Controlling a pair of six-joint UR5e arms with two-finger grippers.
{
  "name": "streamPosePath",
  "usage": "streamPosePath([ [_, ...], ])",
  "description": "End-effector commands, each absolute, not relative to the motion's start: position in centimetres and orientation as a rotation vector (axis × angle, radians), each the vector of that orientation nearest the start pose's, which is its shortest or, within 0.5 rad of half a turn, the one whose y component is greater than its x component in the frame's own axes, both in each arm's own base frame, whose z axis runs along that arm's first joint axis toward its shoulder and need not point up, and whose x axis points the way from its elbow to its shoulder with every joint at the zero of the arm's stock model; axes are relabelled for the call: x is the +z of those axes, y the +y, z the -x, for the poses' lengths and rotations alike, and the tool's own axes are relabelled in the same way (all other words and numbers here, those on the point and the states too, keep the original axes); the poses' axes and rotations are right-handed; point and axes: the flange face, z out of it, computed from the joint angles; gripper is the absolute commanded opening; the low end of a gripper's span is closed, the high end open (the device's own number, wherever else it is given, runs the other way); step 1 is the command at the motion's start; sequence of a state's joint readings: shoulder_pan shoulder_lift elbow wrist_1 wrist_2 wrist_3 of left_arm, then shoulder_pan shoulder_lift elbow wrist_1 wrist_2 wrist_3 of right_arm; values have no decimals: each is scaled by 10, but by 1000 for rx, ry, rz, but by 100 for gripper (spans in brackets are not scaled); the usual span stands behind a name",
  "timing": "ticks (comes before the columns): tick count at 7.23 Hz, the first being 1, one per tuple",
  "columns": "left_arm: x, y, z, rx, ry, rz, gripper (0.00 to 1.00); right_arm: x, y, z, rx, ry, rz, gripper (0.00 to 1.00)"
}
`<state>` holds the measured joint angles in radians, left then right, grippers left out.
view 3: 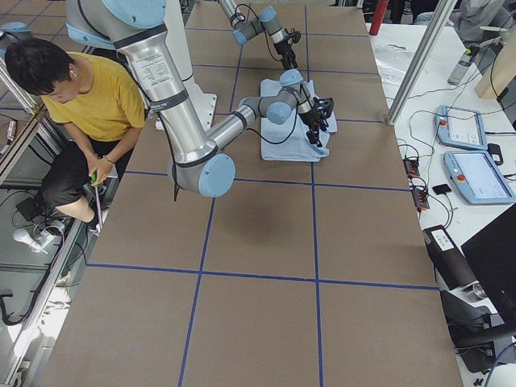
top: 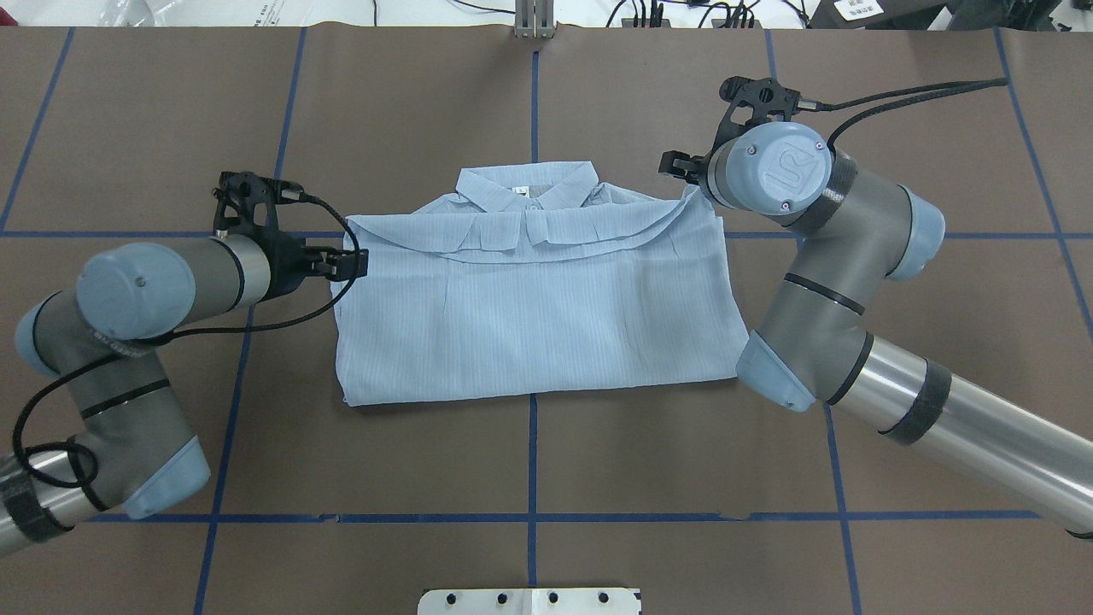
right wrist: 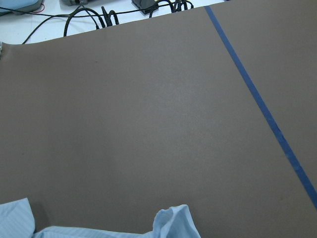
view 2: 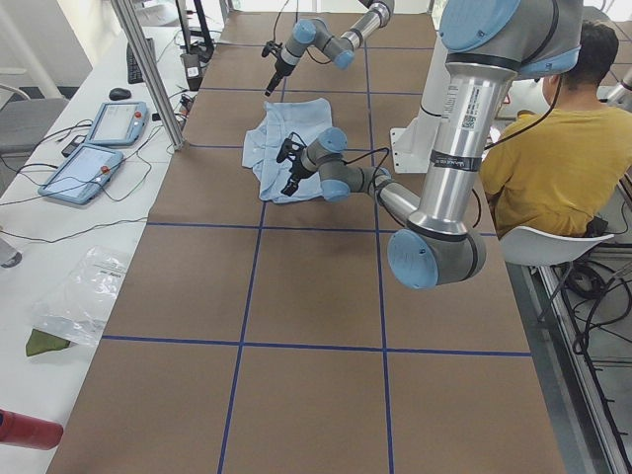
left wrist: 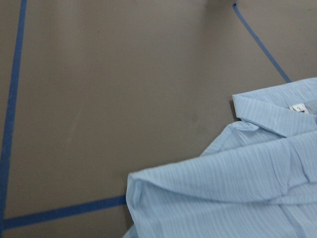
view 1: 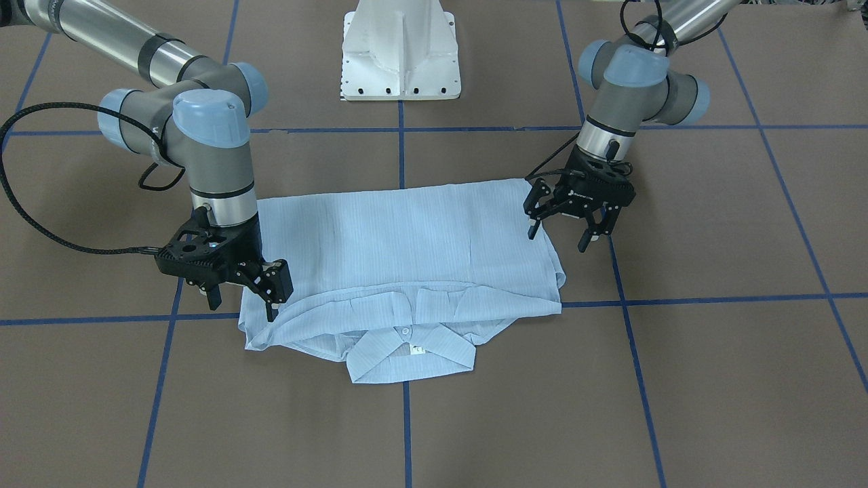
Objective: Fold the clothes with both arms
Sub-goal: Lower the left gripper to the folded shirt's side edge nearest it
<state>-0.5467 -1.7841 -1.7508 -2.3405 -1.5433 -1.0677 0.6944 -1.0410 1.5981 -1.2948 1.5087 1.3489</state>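
Note:
The light-blue striped shirt [view 1: 407, 251] lies folded into a rectangle on the brown table, with its collar [view 1: 407, 352] and white neck label [view 1: 417, 350] at the far side from the robot. It also shows in the overhead view [top: 538, 307]. My left gripper [view 1: 557, 237] is open and empty, just above the shirt's edge on my left [top: 350, 263]. My right gripper [view 1: 244, 305] is open, low at the shirt's collar-side corner on my right, one fingertip by the cloth. In the overhead view my right gripper [top: 679, 164] is mostly hidden under its wrist. The left wrist view shows the shirt corner [left wrist: 237, 193].
The white pedestal base [view 1: 401, 61] stands behind the shirt. Blue tape lines [view 1: 400, 156] grid the table. A seated operator in yellow [view 3: 105, 97] is beside the robot. Control tablets [view 3: 476, 153] and cables lie on the white bench past the far edge.

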Motion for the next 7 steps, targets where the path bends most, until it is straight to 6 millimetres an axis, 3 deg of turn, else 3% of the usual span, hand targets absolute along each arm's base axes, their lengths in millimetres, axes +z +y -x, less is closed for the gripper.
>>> streamPosePath([
  [1, 387, -345, -445, -51, 1035, -517, 100, 314, -548, 439, 471, -729, -427, 100],
  [2, 387, -323, -461, -114, 1052, -490, 100, 314, -547, 439, 470, -732, -428, 100],
  [3, 387, -310, -471, -146, 1060, -479, 90, 314, -547, 439, 471, -731, -429, 100],
  [4, 387, -308, -474, -141, 1061, -473, 60, 314, -548, 439, 471, -730, -429, 100],
  [6, 390, -306, -478, -133, 1057, -466, 59, 314, -547, 439, 471, -732, -428, 100],
  [7, 388, -306, -479, -131, 1062, -465, 39, 314, -547, 439, 471, -732, -428, 100],
])
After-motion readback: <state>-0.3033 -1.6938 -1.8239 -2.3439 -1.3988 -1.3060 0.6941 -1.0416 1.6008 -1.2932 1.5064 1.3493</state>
